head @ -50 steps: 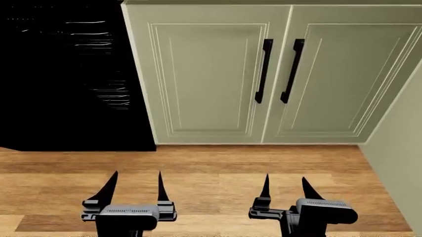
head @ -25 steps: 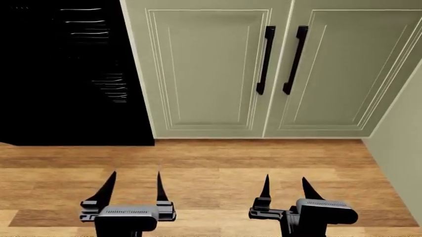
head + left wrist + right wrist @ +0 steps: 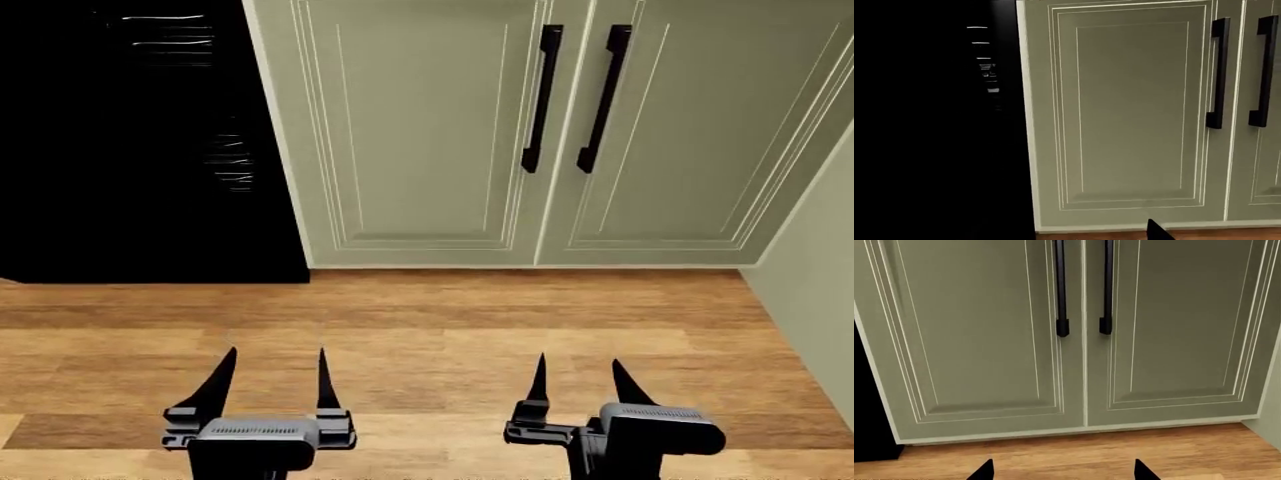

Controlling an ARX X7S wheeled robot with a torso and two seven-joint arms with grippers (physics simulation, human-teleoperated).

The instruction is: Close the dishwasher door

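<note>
**Head view: dishwasher off to the left, both tools empty**

Head view shows the left tool (image 3: 268, 378) and right tool (image 3: 578, 380) spread open, grasping nothing, hovering low over the wooden floor (image 3: 441, 320). Ahead and left of the left tool lies the dishwasher door (image 3: 120, 150), apart from it. Pale green cabinet doors (image 3: 534, 130) face the right arm. Left arm sits nearer.

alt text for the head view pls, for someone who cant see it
Two open black grippers, left and right, hover over a wooden floor, holding nothing. Ahead stand two pale green cabinet doors with vertical black handles; a dark black dishwasher area fills the upper left.
</note>
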